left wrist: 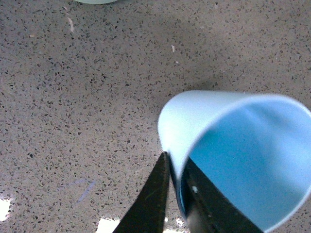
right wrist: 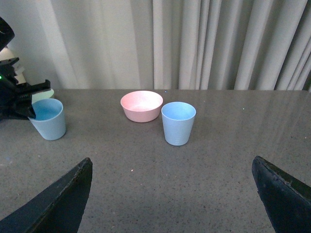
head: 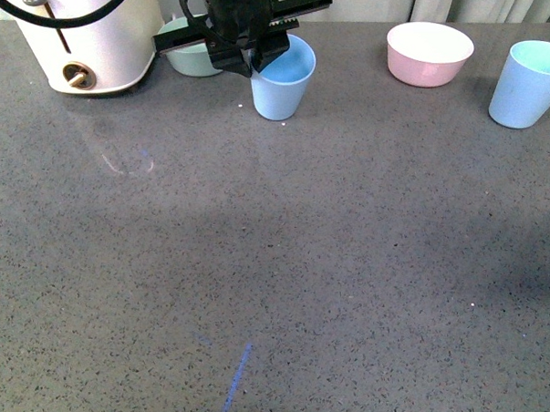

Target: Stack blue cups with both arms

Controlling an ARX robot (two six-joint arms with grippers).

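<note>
One blue cup [head: 284, 82] stands at the back middle of the grey table. My left gripper [head: 246, 54] is shut on its rim, one finger inside and one outside, as the left wrist view shows on the cup [left wrist: 204, 121]. This cup also shows in the right wrist view [right wrist: 48, 119]. The second blue cup [head: 527, 84] stands upright at the far right and shows in the right wrist view [right wrist: 178, 123]. My right gripper [right wrist: 172, 194] is open and empty, low over the table, well short of that cup. It is out of the front view.
A pink bowl [head: 430, 53] with a white inside sits between the two cups, also in the right wrist view [right wrist: 141, 105]. A pale green bowl [head: 192, 56] sits behind my left gripper. A white appliance [head: 85, 41] stands at the back left. Curtains hang behind the table.
</note>
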